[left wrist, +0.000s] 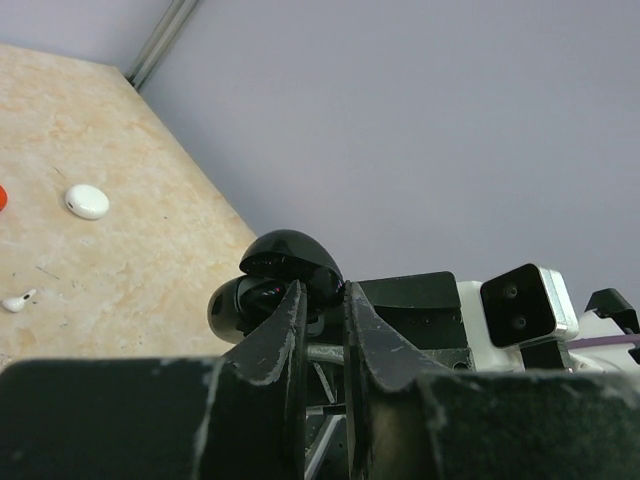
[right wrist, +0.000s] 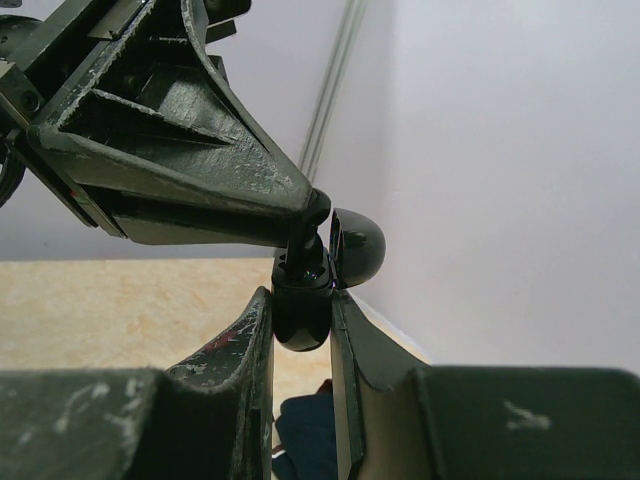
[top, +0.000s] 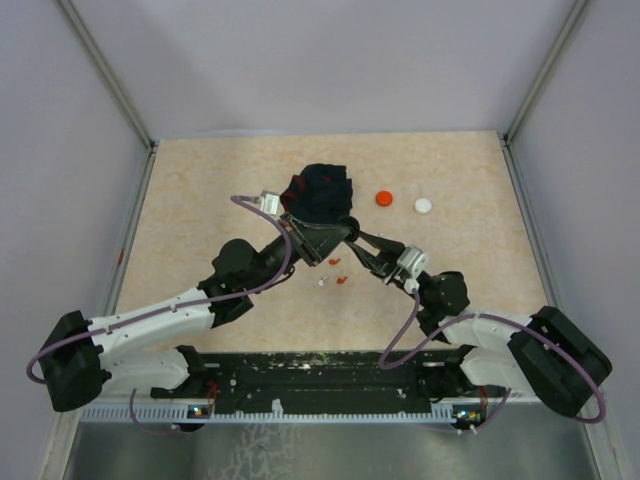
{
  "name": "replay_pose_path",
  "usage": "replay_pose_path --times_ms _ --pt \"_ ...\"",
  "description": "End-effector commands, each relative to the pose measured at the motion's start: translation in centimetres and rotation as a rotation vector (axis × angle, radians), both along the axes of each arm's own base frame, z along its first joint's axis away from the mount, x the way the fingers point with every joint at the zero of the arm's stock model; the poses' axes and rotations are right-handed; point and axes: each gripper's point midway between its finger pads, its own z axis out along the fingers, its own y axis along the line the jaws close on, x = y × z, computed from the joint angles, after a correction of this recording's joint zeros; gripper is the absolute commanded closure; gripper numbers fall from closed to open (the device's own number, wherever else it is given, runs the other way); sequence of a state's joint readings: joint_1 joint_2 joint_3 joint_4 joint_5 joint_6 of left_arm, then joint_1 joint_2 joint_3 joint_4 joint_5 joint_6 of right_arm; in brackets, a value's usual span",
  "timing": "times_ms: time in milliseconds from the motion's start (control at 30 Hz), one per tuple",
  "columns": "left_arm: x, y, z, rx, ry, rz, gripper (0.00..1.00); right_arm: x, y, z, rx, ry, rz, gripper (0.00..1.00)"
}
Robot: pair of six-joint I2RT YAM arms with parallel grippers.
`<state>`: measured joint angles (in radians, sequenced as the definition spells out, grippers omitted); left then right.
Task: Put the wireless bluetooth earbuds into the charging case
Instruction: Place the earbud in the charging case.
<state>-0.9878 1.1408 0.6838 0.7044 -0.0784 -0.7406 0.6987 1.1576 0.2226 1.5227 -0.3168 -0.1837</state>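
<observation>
Two pincers meet tip to tip over the table and both are at the black charging case (left wrist: 285,262), whose glossy lid stands open. The right pincer (right wrist: 300,300) pinches the case's rounded body between its fingers. The left pincer (left wrist: 323,292) is nearly closed and seems to hold a black earbud in the open case, though that contact is partly hidden. A black earbud is seen in the case. A white earbud (top: 322,282) and two red earbuds (top: 341,280) lie loose on the tabletop just on the near side of the joined tips. The dark navy cloth (top: 320,195) lies just beyond the tips. A red disc (top: 384,198) and a white disc (top: 423,206) lie farther out, beyond the right pincer.
</observation>
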Motion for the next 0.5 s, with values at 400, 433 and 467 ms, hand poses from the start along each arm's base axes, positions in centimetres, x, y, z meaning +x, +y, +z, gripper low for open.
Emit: replay_pose_path --times_ms 400,433,467 --pt "0.0 0.3 -0.3 0.034 0.003 0.040 0.87 -1.1 -0.6 2.0 0.053 -0.066 0.005 1.00" --pt "0.0 0.2 -0.4 0.039 0.006 0.039 0.85 -1.1 -0.6 2.1 0.054 -0.068 0.007 1.00" --pt "0.0 0.2 -0.5 0.043 0.008 0.038 0.83 -1.1 -0.5 2.1 0.054 -0.068 0.007 1.00"
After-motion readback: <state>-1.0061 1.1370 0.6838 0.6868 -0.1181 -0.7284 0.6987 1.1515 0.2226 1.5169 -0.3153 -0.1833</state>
